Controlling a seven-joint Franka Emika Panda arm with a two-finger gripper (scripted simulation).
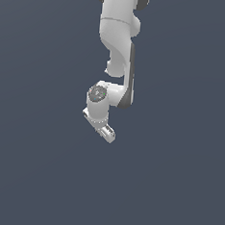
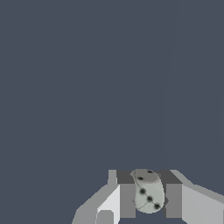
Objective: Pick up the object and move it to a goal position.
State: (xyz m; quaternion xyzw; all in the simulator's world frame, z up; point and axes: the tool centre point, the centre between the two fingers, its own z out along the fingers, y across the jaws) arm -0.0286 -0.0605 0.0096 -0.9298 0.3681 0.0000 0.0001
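- At the bottom, right of the middle, the gripper (image 2: 148,199) is showing in the wrist view as two grey fingers (image 2: 127,200) standing close on either side of the object (image 2: 148,192), the jaws narrowed onto it and pinching it between their inner faces.
- The object is appearing as a pale grey, roughly rounded body carrying several small black spots along its surface; it is filling the gap between the fingers and touching both.
- White angular housing parts of the hand are flanking the fingers on both sides in the wrist view.
- Seen from the exterior view, the gripper (image 1: 107,132) is hanging at the lower end of the arm, tilted so that its tip is pointing down and toward the exterior view's right; the object is too small or too hidden to make out there.
- Just above the gripper, a round, speckled grey joint cap (image 1: 97,92) is facing the camera on the white wrist.
- The white Panda arm (image 1: 117,33) is descending from the upper edge of the exterior view, with a dark strip running down its side toward the exterior view's right.
- A uniform dark blue-grey background (image 1: 28,165) is surrounding the arm in both views, and no surface edge is discernible in it.
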